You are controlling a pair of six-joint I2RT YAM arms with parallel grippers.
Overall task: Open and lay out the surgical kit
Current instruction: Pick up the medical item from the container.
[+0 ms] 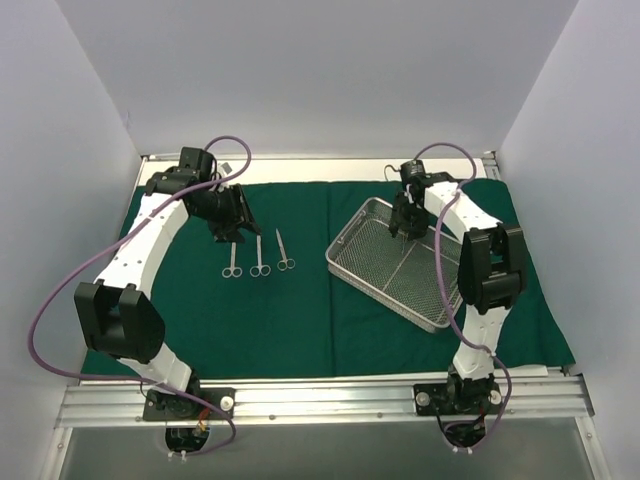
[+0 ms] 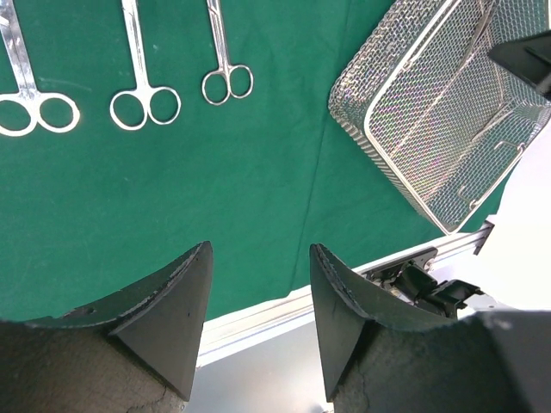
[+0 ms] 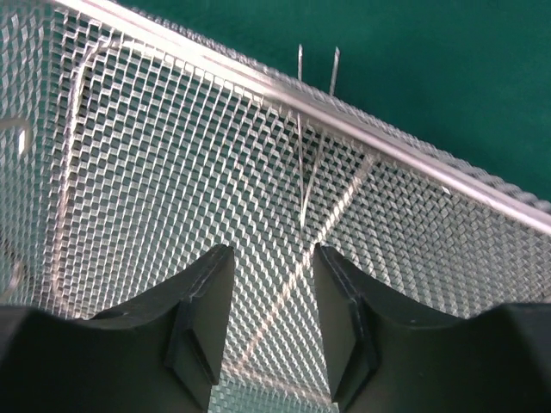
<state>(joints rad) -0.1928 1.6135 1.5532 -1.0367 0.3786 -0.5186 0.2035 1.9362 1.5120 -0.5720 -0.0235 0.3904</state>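
— So where was the kit when this was taken?
— Opened out. The green cloth lay flat and unfolded. The wire tray sat on its right half, turned at an angle. Three scissor-like tools lay in a row on the left half, rings toward the near edge.
— Anything left in the tray?
— At least one thin tweezer-like piece, which leaned on the far wall with its two prongs poking above the rim. A wire loop at the left edge of the right wrist view was too cut off to name.
— And the claws?
— The right claw hovered over that piece inside the tray, jaws apart with nothing between them. The left claw hung above bare cloth near the row of tools, jaws also apart and empty.
— How would that piece handle?
— It was likely light, stiff and slick: thin polished steel on steel mesh, apt to slide or snag in the holes. It looked best taken across both legs near the middle, where they stood clear of the wall, then lifted straight up. The tray looked rigid and light, best gripped by its rim. The cloth was soft and would probably bunch if dragged.
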